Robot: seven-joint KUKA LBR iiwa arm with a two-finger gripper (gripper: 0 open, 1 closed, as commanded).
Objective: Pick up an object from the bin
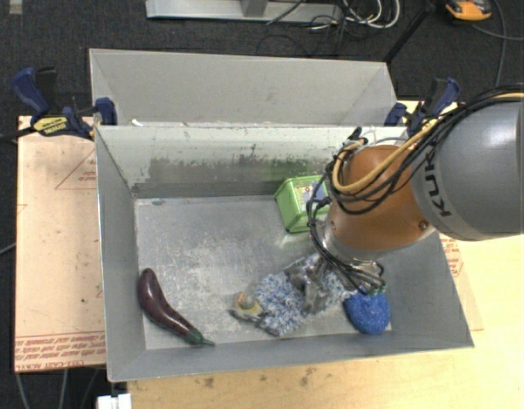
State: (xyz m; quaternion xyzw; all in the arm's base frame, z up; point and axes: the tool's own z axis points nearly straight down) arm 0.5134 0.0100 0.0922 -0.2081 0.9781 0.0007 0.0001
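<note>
The gripper (319, 284) sits low over the arm-side edge of the speckled blue-and-white cloth (274, 301), whose bunched folds likely offer a pinch point. Whether the gripper is open or closed cannot be determined. A blue ball (366, 312) lies just beside the cloth, and a green box (294, 203) lies behind it.

Purple aubergine (164, 307) lies well left of green box (294, 203).

Blue-white speckled cloth (274, 302) lies crumpled, front centre.
</note>
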